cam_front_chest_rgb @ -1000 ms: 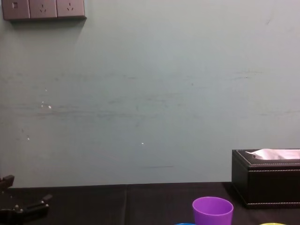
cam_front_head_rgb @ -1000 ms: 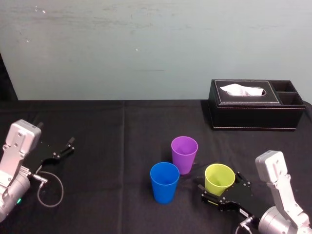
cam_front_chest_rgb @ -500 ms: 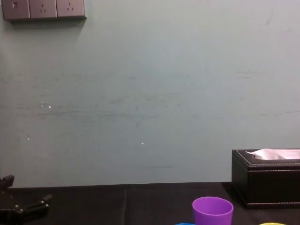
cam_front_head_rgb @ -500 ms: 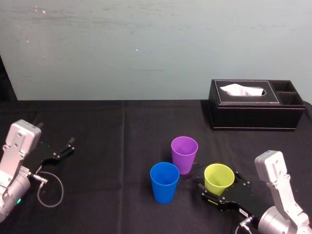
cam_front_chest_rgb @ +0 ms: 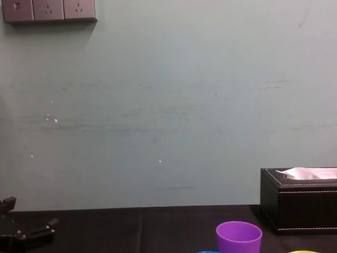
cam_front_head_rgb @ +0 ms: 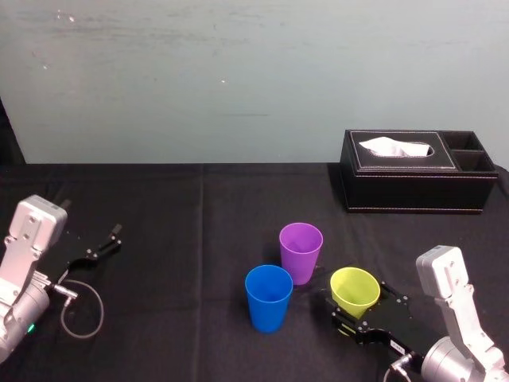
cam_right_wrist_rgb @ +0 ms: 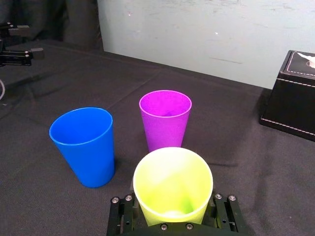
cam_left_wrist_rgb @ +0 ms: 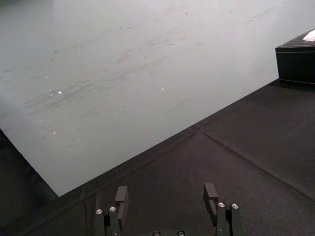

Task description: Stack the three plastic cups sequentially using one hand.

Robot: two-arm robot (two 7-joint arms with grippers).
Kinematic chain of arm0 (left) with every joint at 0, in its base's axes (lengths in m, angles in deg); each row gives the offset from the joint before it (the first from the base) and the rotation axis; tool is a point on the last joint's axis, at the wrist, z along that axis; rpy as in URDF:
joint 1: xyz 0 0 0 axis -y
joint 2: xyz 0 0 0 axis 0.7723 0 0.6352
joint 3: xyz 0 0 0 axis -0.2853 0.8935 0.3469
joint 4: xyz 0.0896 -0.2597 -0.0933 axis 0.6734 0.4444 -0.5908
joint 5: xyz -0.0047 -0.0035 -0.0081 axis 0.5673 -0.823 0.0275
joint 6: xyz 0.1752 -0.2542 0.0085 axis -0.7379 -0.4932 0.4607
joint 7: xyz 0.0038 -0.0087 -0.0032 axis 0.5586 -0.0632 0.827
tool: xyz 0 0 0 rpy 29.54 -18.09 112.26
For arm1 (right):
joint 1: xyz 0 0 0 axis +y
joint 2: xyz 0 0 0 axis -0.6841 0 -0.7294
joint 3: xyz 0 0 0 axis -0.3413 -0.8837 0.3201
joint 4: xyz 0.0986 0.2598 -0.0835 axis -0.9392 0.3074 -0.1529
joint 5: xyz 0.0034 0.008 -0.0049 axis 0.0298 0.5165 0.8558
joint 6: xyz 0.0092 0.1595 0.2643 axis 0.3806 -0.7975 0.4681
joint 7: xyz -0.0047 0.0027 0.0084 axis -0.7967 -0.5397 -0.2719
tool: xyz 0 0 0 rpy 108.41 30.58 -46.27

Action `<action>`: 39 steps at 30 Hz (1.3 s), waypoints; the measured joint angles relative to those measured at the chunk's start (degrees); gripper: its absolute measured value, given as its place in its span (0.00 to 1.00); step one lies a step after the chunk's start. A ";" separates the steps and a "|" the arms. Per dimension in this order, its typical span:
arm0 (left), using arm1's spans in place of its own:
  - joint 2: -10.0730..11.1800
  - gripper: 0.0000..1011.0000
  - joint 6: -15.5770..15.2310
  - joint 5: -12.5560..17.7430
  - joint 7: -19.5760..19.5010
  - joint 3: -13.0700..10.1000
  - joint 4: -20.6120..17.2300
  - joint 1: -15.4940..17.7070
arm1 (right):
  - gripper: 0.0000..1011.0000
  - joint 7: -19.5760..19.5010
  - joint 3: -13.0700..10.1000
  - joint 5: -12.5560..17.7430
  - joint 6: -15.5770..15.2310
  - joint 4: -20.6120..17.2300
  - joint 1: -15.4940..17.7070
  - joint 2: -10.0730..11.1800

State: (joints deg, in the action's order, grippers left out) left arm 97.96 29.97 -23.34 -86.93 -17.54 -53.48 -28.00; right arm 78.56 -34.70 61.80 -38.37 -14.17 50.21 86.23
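Jaws of right gripper [cam_front_head_rgb: 359,307] clasp tilted yellow-green cup [cam_front_head_rgb: 355,287]; left gripper [cam_left_wrist_rgb: 166,192] rests apart.

- A black tissue box [cam_front_head_rgb: 413,191] stands at the table's far right corner, close to the back edge.
- A white tissue [cam_front_head_rgb: 395,147] pokes out of its top slot, with two open compartments [cam_front_head_rgb: 465,142] at its right end.
- A black cloth covers the table [cam_front_head_rgb: 183,215].
- A scuffed pale wall [cam_front_chest_rgb: 168,105] rises behind the back edge and bears a row of sockets [cam_front_chest_rgb: 48,10].
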 joint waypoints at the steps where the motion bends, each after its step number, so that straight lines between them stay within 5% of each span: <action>1: 0.00 0.99 0.00 0.00 0.00 0.00 0.00 0.00 | 0.74 0.02 -0.06 0.08 -0.03 -0.06 0.01 -0.01; 12: 0.00 0.99 0.00 0.00 0.00 0.00 0.00 0.00 | 0.74 0.44 -1.81 2.74 -2.68 -2.82 -1.06 -0.63; 22: 0.00 0.99 0.00 0.00 0.00 0.00 0.00 0.00 | 0.74 0.41 -1.74 5.63 -6.50 -4.79 -6.58 -1.62; 30: 0.00 0.99 0.00 0.00 0.00 0.00 0.00 0.00 | 0.74 0.41 1.05 6.05 -8.63 -2.90 -13.70 -2.64; 39: 0.00 0.99 0.00 0.00 0.00 0.00 0.00 0.00 | 0.74 0.43 3.74 5.78 -9.11 0.78 -17.96 -4.02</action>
State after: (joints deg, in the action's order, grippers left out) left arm 97.96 29.96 -23.34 -86.93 -17.54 -53.48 -28.01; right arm 78.99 -30.96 67.58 -47.48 -13.38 32.25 82.21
